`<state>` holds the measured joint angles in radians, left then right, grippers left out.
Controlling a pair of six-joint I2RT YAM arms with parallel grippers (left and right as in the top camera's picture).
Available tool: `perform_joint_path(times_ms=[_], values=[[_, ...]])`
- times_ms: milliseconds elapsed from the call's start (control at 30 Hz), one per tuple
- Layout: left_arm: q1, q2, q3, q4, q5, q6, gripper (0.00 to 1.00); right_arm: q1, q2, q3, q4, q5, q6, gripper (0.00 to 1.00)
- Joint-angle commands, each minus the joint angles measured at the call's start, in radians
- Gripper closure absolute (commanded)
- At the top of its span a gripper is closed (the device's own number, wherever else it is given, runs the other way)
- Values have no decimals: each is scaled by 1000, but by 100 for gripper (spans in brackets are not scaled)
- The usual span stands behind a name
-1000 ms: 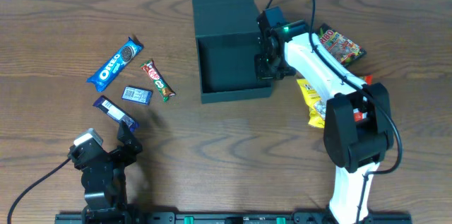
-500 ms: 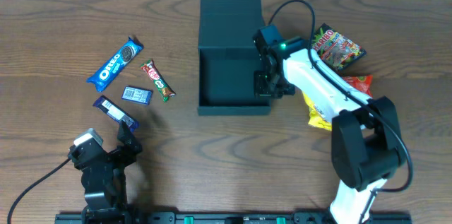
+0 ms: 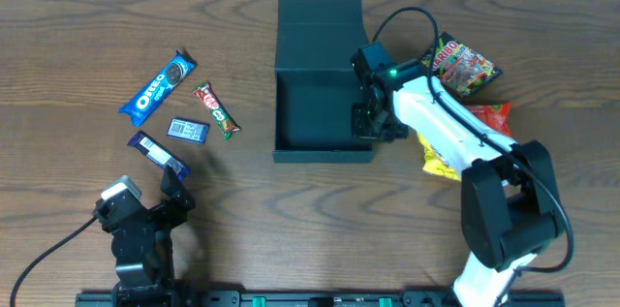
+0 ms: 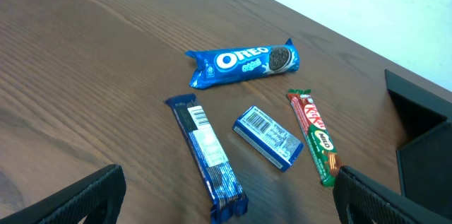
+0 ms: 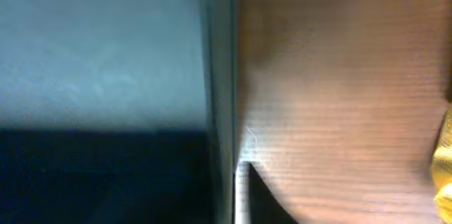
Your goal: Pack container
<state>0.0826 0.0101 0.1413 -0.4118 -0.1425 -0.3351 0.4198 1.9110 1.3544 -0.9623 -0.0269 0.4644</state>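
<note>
Container (image 3: 315, 113), seemingly stiff and light, was being let go at its thin 3 o'clock wall by right jaws; left jaws stood released.

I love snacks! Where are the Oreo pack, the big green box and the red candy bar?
Oreo pack (image 4: 244, 62): left wrist view, middle of the blue wrapper.
container (image 3: 323, 155): overhead view, its front wall.
red candy bar (image 4: 315, 137): left wrist view, middle of the wrapper.

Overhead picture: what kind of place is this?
Probably a robot lab workbench: two robot arms mounted at a wooden table, with snack packets laid beside a teal container.
</note>
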Motion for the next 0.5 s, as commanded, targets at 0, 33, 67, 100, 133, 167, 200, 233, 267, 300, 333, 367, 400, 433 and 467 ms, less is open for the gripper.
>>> perform_joint_path(times_ms=[0,33,67,100,133,167,200,233,267,300,333,367,400,433,467], values=[[2,-5,-20,-5,-15,18,5,8,13,-18,-6,4,1,2],[2,-5,-20,-5,-15,18,5,5,11,-11,-10,4,-7,1],[2,-5,-20,-5,-15,18,5,1,7,2,-19,5,-10,1],[2,-5,-20,-5,-14,18,5,-3,-1,15,-27,5,-10,1],[2,-5,-20,-5,-14,18,5,-8,-14,32,-33,5,-10,1],[2,-5,-20,-5,-14,18,5,-13,-29,48,-34,5,-15,1],[2,-5,-20,-5,-14,18,5,-17,-51,68,-33,6,-24,1],[2,-5,-20,-5,-14,18,5,-21,-71,85,-32,15,-31,1],[2,-5,-20,-5,-15,18,5,-24,-95,108,-31,34,-41,1],[2,-5,-20,-5,-14,18,5,-27,-122,130,-21,58,-63,1],[2,-5,-20,-5,-14,18,5,-31,-146,144,-1,76,-90,1],[2,-5,-20,-5,-14,18,5,-32,-166,151,26,79,-119,1],[2,-5,-20,-5,-14,18,5,-33,-195,155,62,76,-157,1],[2,-5,-20,-5,-15,18,5,-33,-215,155,82,80,-190,1],[2,-5,-20,-5,-15,18,5,-33,-228,155,98,83,-218,4]])
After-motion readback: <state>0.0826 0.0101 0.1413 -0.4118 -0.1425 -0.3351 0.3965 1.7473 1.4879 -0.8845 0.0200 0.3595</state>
